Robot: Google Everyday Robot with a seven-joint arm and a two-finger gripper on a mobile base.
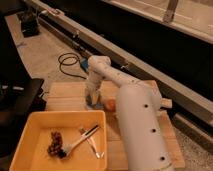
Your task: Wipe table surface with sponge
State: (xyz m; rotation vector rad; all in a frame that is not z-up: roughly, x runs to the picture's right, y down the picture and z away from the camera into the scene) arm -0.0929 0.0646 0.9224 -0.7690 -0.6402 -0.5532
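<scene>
The table surface [65,96] is a light-brown plank top in the middle of the camera view. My white arm [135,120] reaches over it from the lower right. My gripper [92,102] points down at the planks just behind the yellow tray's far edge. A small blue-grey patch right under it looks like the sponge [90,106], mostly hidden by the gripper. I cannot see whether it is held.
A yellow tray [30,120] at the front left holds cutlery [85,137] and a brown lump [54,144]. An orange object [111,104] lies beside the gripper on its right. A black cable [67,62] lies on the floor behind the table. A dark seat [17,102] stands at the left.
</scene>
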